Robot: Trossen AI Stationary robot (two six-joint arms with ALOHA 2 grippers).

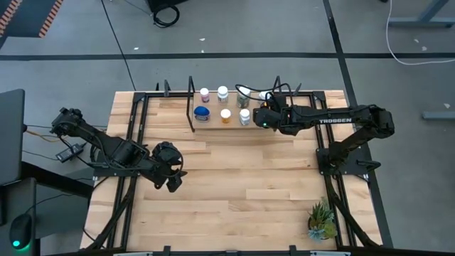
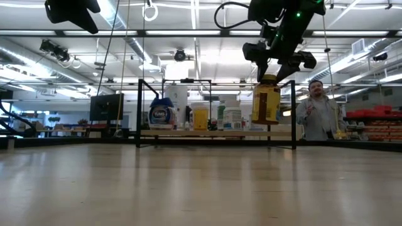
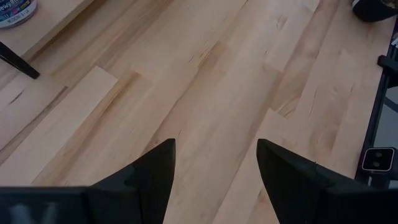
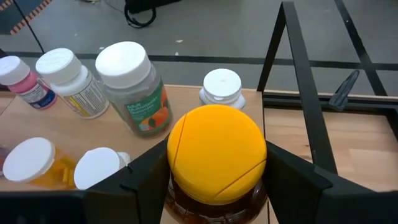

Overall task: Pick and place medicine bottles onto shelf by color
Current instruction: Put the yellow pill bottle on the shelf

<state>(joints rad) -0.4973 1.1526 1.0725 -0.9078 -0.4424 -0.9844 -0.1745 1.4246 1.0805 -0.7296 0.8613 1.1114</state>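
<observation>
- Wooden bench (image 1: 234, 185) lay bare of bottles except at its far edge, where the shelf (image 1: 213, 122) carried the medicine bottles (image 1: 222, 93), among them a blue-lidded bottle (image 1: 202, 113) and a small orange bottle (image 1: 225, 114).
- Right pincer (image 4: 214, 180) pinched the amber-yellow bottle (image 4: 216, 163) by its cap, hanging at the shelf's right end; whether it touched the board could not be told.
- Left pincer (image 3: 214, 165) was spread, empty, over mid-bench.
- No bottles showed elsewhere, so this looked like the final placement; only the release seemed to remain.
</observation>
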